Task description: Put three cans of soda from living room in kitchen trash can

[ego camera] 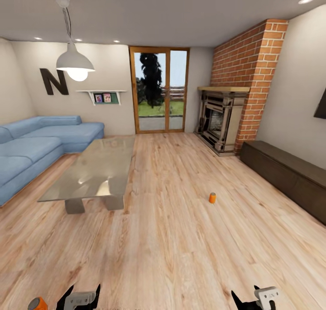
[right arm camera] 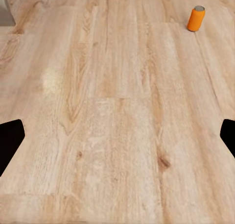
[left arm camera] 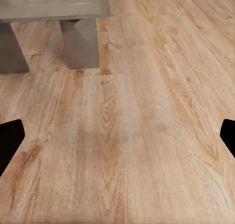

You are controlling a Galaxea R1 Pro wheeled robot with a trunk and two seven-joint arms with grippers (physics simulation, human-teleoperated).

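One orange soda can stands upright on the wood floor of the living room, well ahead of me and to the right; the right wrist view has the same can far beyond the fingers. A second orange can shows at the picture's lower left edge, just left of my left gripper. My left gripper is open over bare floor. My right gripper is open too, holding nothing. The third can and the trash can are out of view.
A glass table on grey legs stands ahead left, with a blue sofa behind it. A brick fireplace and a low dark cabinet line the right wall. A glass door is at the far end.
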